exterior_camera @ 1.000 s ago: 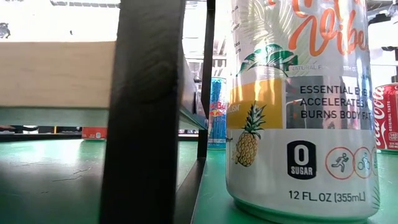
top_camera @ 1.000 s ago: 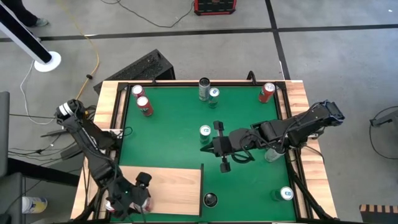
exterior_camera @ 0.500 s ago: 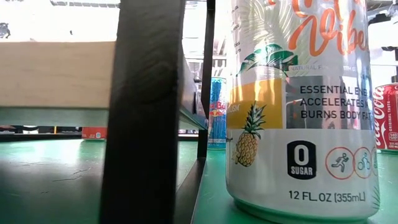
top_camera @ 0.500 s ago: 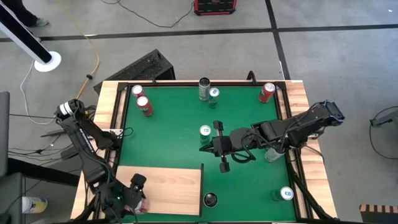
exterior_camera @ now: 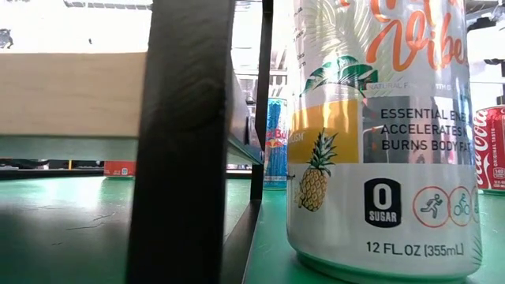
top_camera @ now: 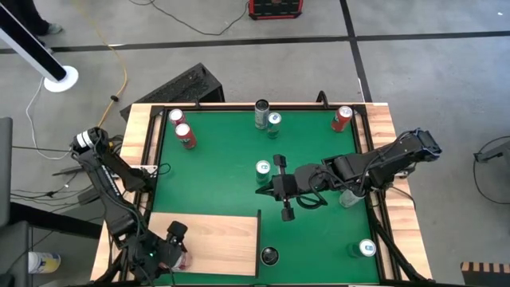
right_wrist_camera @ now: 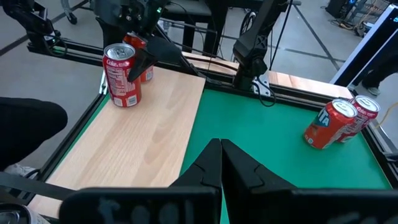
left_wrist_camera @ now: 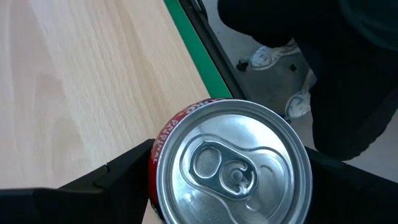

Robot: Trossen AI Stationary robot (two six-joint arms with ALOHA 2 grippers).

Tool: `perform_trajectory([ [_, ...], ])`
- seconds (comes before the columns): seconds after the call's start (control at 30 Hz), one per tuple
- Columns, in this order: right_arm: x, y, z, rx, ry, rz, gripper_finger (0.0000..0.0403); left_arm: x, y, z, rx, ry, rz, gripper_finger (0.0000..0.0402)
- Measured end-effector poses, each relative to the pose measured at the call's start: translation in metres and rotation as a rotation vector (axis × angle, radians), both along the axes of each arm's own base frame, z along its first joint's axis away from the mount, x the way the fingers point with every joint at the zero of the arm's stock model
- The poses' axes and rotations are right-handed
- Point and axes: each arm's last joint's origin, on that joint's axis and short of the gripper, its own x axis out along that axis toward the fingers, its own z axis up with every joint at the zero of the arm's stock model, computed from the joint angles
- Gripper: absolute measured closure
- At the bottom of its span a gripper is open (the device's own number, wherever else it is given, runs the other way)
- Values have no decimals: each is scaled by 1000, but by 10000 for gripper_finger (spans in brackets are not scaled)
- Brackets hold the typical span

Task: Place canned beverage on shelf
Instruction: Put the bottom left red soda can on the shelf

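Red can [left_wrist_camera: 230,165] upright on shelf [left_wrist_camera: 81,93], left claw [left_wrist_camera: 231,186] clamped around it; right claw [right_wrist_camera: 221,163] together.

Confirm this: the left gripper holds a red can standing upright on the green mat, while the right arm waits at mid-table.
Not the green mat. The right wrist view shows the red can standing upright on the shelf, at the left gripper. The right gripper does wait at mid-table.

Pale, light-grained wooden shelf board [top_camera: 215,239], flat and rectangular. Green-matted surface [top_camera: 223,175] with pale wood edge strips. Red can with silver top [left_wrist_camera: 230,168] between black claw fingers [left_wrist_camera: 118,177]. Near white can [exterior_camera: 383,134]: orange lettering, yellow pineapple, green palm leaves. Blue-and-silver can [exterior_camera: 275,142] behind. Black shelf post [exterior_camera: 185,142].
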Motion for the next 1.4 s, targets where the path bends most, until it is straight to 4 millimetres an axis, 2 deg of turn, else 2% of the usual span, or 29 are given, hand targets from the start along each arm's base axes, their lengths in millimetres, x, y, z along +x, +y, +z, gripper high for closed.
perform_trajectory([
  [0.3,0,0,-1,-4,11,0,378,1,-1,1,-18,-10,3,79],
  [1.4,-1,0,-3,-11,32,0,378,4,-4,4,-56,-43,28,77],
])
